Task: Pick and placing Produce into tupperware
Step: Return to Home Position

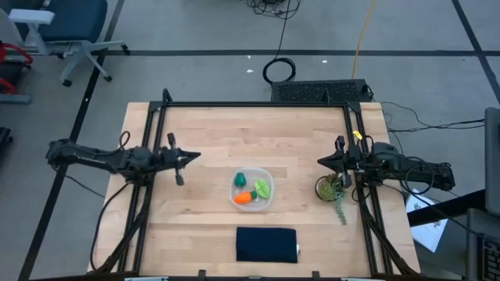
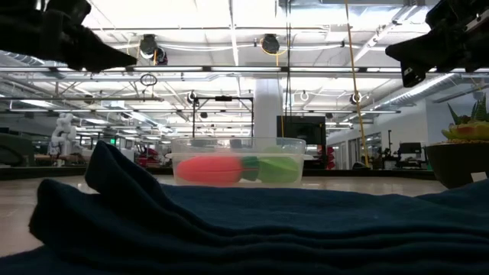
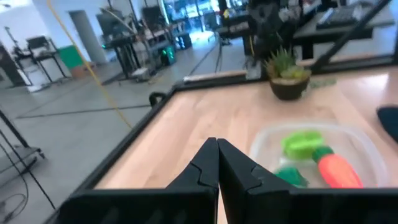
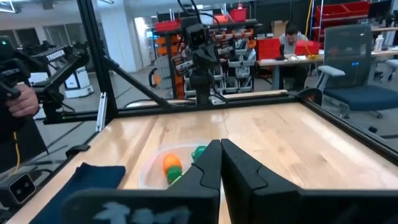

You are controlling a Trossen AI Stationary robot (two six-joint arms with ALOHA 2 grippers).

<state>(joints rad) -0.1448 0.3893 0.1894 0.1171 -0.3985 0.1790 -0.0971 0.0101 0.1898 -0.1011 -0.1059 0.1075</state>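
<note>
L claw [image 1: 195,157] clenched, empty, raised off worktop [image 1: 195,226]; R claw [image 1: 321,161] likewise. Btwn them sits tupperware [image 1: 269,175], holding carrot [image 1: 244,199], dark green piece [image 1: 240,179] & leafy piece [image 1: 262,188]. Neither arm clearly nearer.

A robotics lab: coiled cables [image 1: 280,70] at twelve o'clock beyond the table [image 1: 234,133], an office chair [image 1: 74,16] at ten, shelved red bins [image 4: 272,48], exposed ceiling pipes [image 2: 229,69].

Grey floor [image 1: 195,39] with dark tape lines, blue office chair [image 1: 78,16], bright ceiling striplights [image 2: 252,11]
</note>
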